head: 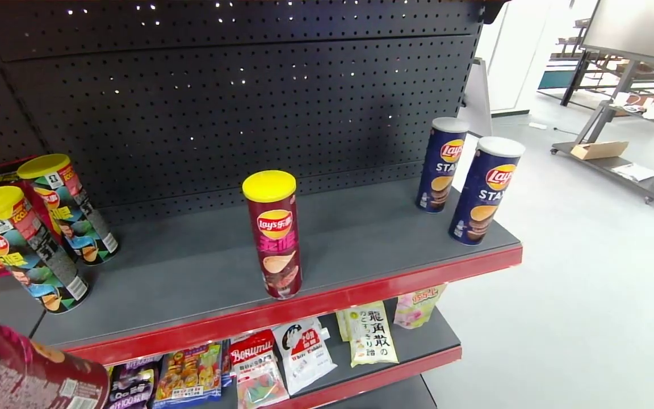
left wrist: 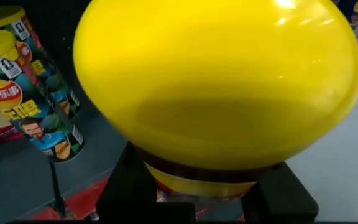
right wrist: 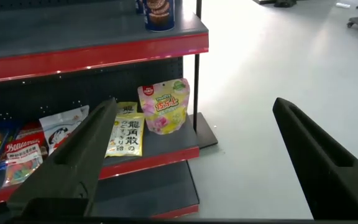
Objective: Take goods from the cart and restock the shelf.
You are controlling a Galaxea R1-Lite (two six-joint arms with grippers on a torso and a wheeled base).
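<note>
— Shelf (head: pixel 361 250) first: its top board is flat grey metal with a glossy red front lip. Behind it stands a black pegboard back (head: pixel 219 102) pricked with tiny holes. A pale, smooth floor (head: pixel 588 295) runs off to the right.

— And the standing maroon tube (head: pixel 273 233)?

— Upright at the front edge, about mid-board. It's a slim cylinder in a shiny printed wrap with a bright yellow plastic lid. To its left are two multicoloured tubes (head: pixel 26 250) with the same yellow lids, one just behind the other. To its right, well apart, two navy tubes (head: pixel 483 190) with pale lids stand near the board's end.

— What has the left claw (left wrist: pixel 204 196) got?

— It's clamped on the held maroon tube (left wrist: pixel 216 81), with a dark finger either side of the body under the domed yellow lid. That tube is off the board, lower than the standing maroon tube and to its left, out in front of the red lip.

— The right claw (right wrist: pixel 191 155)?

— Spread wide, with nothing between its black fingers.

— Anything on the lower tier (right wrist: pixel 176 142)?

— Soft snack packets (head: pixel 367 335) lean in a row beneath the standing maroon tube. Far to its right, a grey wheeled rack (head: pixel 653 184) carries a flat cardboard box (head: pixel 598 149).
</note>
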